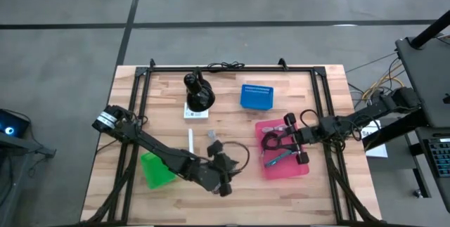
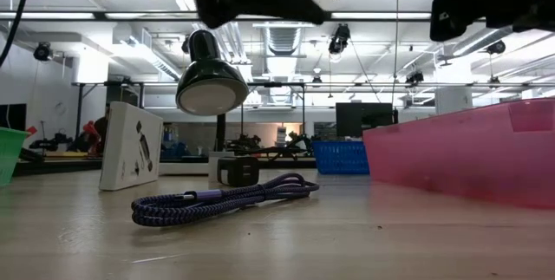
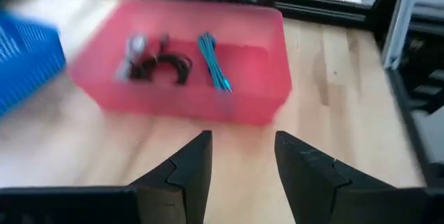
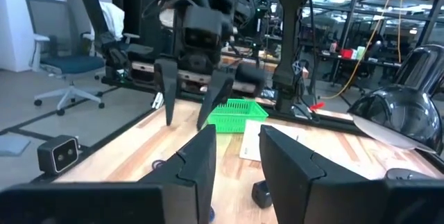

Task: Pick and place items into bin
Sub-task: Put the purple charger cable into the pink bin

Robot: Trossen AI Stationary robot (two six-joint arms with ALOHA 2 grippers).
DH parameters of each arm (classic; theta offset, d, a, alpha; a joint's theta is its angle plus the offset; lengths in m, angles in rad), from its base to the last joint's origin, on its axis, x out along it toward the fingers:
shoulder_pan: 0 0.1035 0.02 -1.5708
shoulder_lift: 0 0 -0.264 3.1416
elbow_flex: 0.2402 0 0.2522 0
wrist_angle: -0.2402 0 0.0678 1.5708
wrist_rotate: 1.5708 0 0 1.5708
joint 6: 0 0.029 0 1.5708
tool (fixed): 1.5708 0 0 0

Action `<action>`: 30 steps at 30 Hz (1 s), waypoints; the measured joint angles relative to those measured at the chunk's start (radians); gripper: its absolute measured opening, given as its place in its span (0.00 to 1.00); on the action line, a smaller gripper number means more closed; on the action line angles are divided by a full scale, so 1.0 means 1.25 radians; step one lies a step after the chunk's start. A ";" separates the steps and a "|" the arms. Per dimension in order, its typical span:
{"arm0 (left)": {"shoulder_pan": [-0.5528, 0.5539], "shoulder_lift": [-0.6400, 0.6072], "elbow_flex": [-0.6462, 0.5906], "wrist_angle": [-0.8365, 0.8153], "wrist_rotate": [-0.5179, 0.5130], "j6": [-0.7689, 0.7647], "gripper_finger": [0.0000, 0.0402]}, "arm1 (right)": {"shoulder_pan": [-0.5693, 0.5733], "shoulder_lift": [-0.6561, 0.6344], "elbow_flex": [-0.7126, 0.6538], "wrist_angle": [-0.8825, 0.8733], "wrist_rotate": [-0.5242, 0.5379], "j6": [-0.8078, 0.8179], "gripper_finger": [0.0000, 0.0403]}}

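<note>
The left gripper [image 1: 223, 174] hung open and empty near the table's front edge; the right gripper [image 1: 290, 140], also open and empty, hovered over the pink bin [image 1: 304, 169]

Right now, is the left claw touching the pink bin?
Apart. In the left wrist view the left claw is open, with bare table between it and the pink bin.

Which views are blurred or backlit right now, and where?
Left wrist view: the pink bin and blue basket are smeared, while that arm's own jaws look crisp. Low view: ceiling lights glare, both arms at the top are black silhouettes, and the purple cable is sharp. High view: evenly lit, no blur.
</note>
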 joint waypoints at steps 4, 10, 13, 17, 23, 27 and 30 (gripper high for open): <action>0.000 0.000 0.002 -0.069 0.051 -0.189 0.35 | 0.000 0.000 0.006 0.000 0.000 0.000 0.25; 0.000 0.000 0.000 -0.134 0.118 -0.419 0.35 | 0.000 0.000 0.011 0.000 0.000 0.000 0.24; 0.000 0.000 0.002 -0.160 0.131 -0.494 0.35 | 0.000 0.000 0.011 0.000 0.000 0.000 0.23; 0.000 0.000 0.002 -0.163 0.134 -0.555 0.35 | 0.000 0.000 0.011 -0.002 0.000 0.000 0.22; 0.000 0.004 0.002 -0.188 0.179 -0.617 0.35 | 0.000 0.000 0.010 -0.006 0.000 -0.034 0.24; 0.000 0.012 0.010 -0.262 0.194 -0.688 0.33 | 0.000 0.000 0.009 -0.007 0.000 -0.048 0.25; 0.000 0.012 0.009 -0.265 0.196 -0.702 0.32 | 0.000 0.000 0.009 -0.007 0.000 -0.067 0.25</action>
